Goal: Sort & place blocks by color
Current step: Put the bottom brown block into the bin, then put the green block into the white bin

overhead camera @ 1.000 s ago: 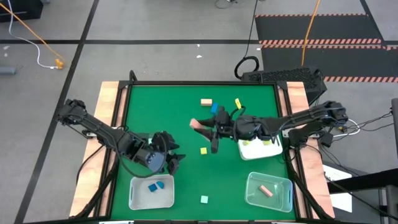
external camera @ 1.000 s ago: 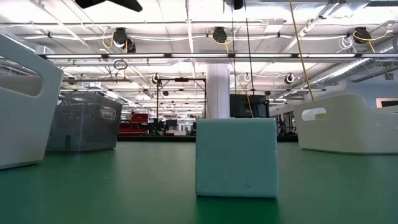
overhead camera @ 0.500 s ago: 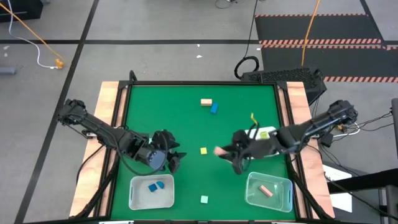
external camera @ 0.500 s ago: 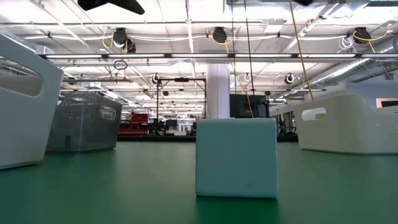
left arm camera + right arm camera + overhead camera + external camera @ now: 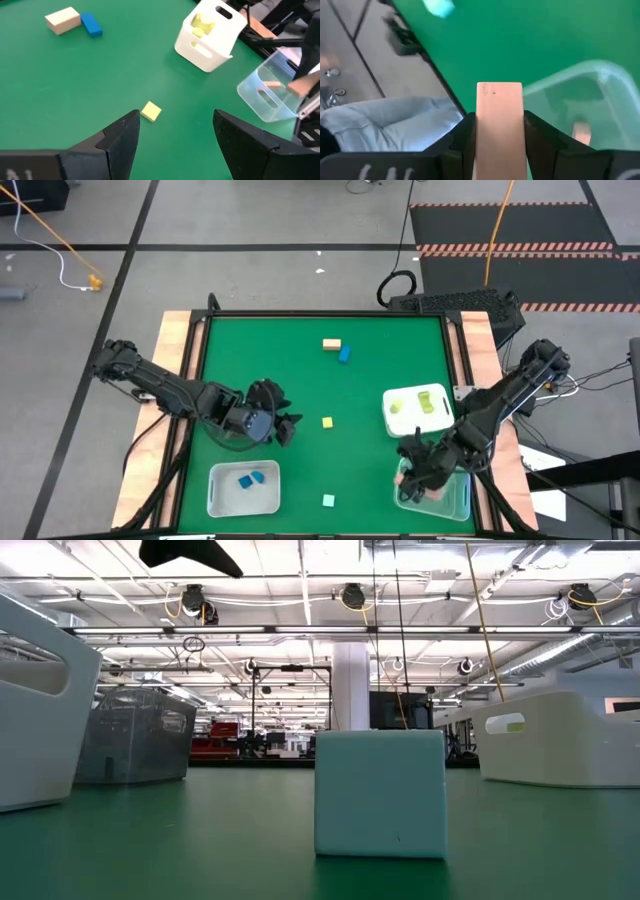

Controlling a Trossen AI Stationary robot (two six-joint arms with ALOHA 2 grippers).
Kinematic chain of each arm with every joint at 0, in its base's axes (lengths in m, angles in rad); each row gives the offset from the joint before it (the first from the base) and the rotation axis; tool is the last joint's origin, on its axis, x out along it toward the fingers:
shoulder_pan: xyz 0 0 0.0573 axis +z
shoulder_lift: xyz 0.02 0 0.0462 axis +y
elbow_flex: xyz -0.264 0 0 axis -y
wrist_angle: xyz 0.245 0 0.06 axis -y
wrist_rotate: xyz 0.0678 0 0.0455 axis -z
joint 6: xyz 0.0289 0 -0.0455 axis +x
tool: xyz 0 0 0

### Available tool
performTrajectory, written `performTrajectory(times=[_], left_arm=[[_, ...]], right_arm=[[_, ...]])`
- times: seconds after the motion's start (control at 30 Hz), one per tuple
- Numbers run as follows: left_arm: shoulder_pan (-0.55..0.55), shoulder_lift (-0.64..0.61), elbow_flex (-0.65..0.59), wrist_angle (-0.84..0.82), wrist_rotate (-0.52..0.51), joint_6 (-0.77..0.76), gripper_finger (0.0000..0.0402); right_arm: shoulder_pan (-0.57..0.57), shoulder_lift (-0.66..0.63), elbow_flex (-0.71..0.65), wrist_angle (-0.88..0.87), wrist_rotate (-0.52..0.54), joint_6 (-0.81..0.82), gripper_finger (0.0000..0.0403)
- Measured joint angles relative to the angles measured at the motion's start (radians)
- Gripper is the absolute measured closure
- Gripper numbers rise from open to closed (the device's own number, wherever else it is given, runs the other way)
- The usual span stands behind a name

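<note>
My right gripper hangs over the clear bin at the near right, shut on a salmon block. Another salmon block lies on that bin's floor. My left gripper hovers open left of the table's middle and touches nothing. A small yellow block lies on the mat beyond its fingers. A tan block and a blue block lie side by side farther back. A mint cube stands near the front edge. My right gripper pinches the salmon block between its two fingers, one on each long side. The block lies along the fingers, and its free end sticks out past the fingertips. The fingers slant down toward the table's near left. The block is lifted clear above the clear bin.
A white bin with yellow-green blocks stands at the right, just behind the clear bin. Another white bin with blue blocks sits at the near left. A person's legs in jeans show past the near edge. Wooden rails border the green mat.
My right gripper has carried the salmon block from the table's middle toward the near right edge, sinking and rolling as it went. It now hangs over the clear bin, still shut on the block. My left gripper has drifted a little toward the middle.
</note>
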Motion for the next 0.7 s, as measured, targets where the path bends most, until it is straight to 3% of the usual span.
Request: performTrajectory(times=[0.13, 0.3, 0.47, 0.7], left_arm=[[0.028, 0.000, 0.000, 0.000, 0.000, 0.033, 0.0151], [0.051, 0.000, 0.000, 0.000, 0.000, 0.049, 0.0151], [0.057, 0.000, 0.000, 0.000, 0.000, 0.050, 0.0151], [0.057, 0.000, 0.000, -0.001, 0.000, 0.050, 0.0151]], right_arm=[[0.042, 0.001, -0.123, 0.046, -0.012, 0.185, 0.0291], [0.065, 0.001, -0.270, 0.183, -0.119, 0.302, 0.0287], [0.085, -0.001, -0.352, 0.305, -0.156, 0.382, 0.0245], [0.087, -0.020, -0.367, 0.322, -0.253, 0.368, 0.0185]])
